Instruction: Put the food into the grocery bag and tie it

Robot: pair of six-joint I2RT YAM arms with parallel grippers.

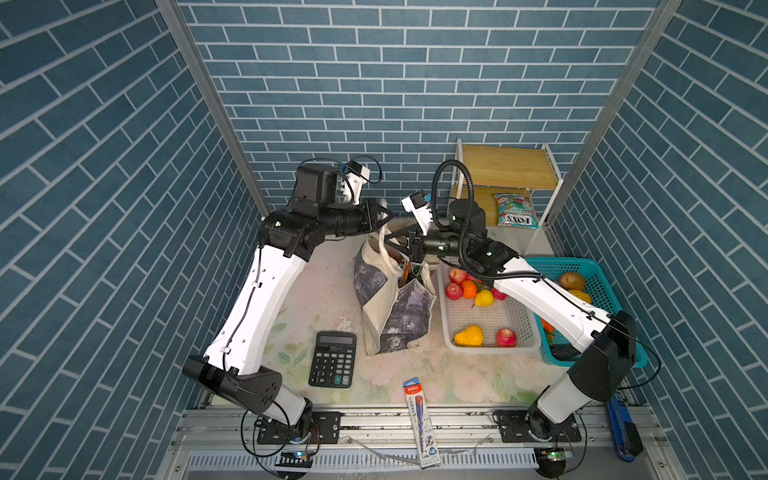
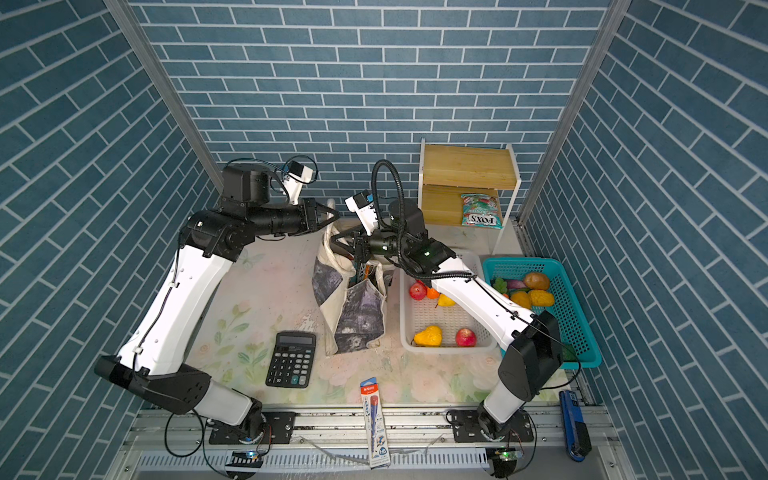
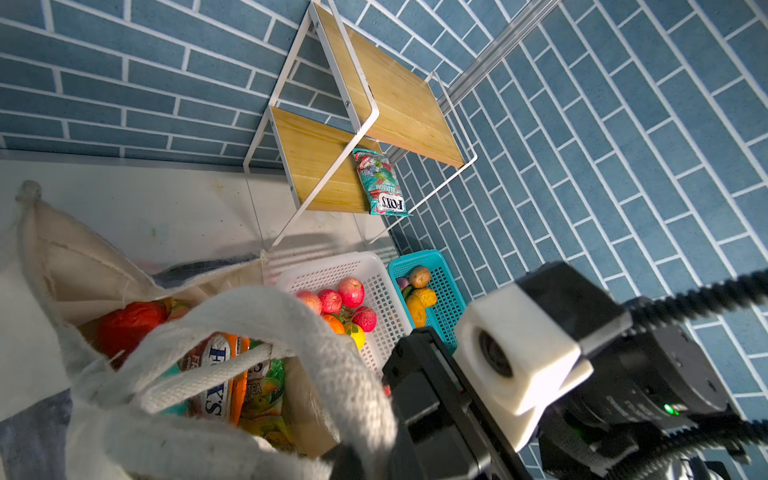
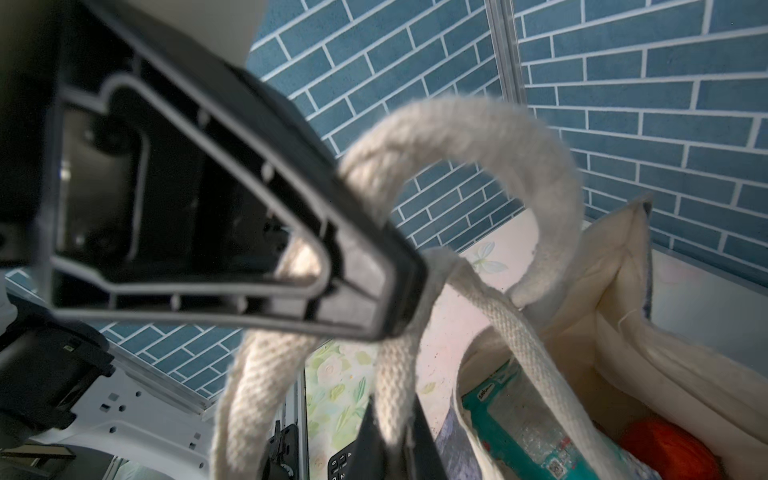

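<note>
The cream grocery bag (image 1: 390, 303) stands mid-table with its mouth open, seen in both top views. Inside it, the left wrist view shows food: a red fruit (image 3: 129, 324) and FOX'S packets (image 3: 220, 382). My left gripper (image 1: 390, 214) is shut on a cream strap handle (image 3: 316, 332) above the bag's far side. My right gripper (image 1: 387, 241) is shut on the other strap (image 4: 390, 399) just over the mouth. The two straps cross between the grippers. In the right wrist view, the left gripper (image 4: 399, 286) pinches a looped strap.
A white basket (image 1: 478, 318) with apples, an orange and yellow pears sits right of the bag, and beyond it a teal basket (image 1: 561, 261) of vegetables. A FOX'S packet (image 1: 515, 210) lies on the wooden shelf (image 1: 509, 166). A calculator (image 1: 333, 359) and pencil pack (image 1: 422, 419) lie in front.
</note>
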